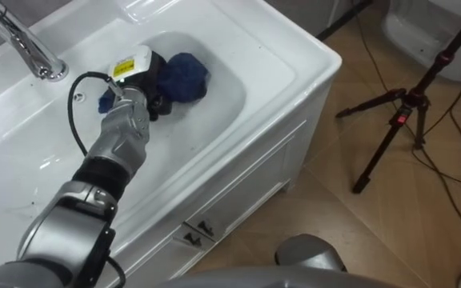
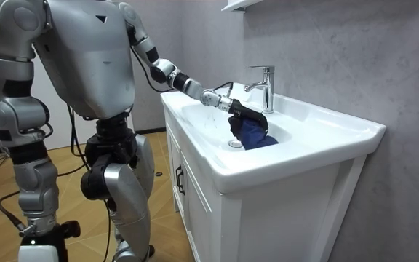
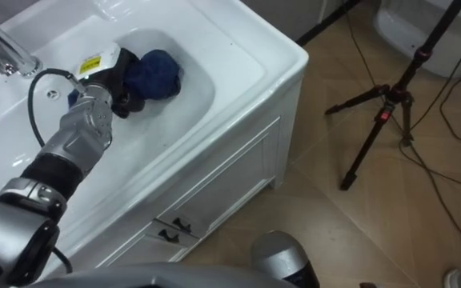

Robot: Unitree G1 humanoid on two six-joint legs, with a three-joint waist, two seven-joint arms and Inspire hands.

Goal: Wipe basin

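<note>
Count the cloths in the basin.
1. A blue cloth lies bunched in the bowl of the basin, held in the left hand. Part of it is hidden beneath the hand, so a second cloth there can't be ruled out.

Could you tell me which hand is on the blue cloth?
The left hand, reaching into the basin and gripping the blue cloth; the right arm hangs at its side.

We are stretching our left arm forward and down, our left hand (image 1: 152, 90) curling its fingers round the cloth (image 1: 186, 76), while our right arm is hanging beside us.
</note>
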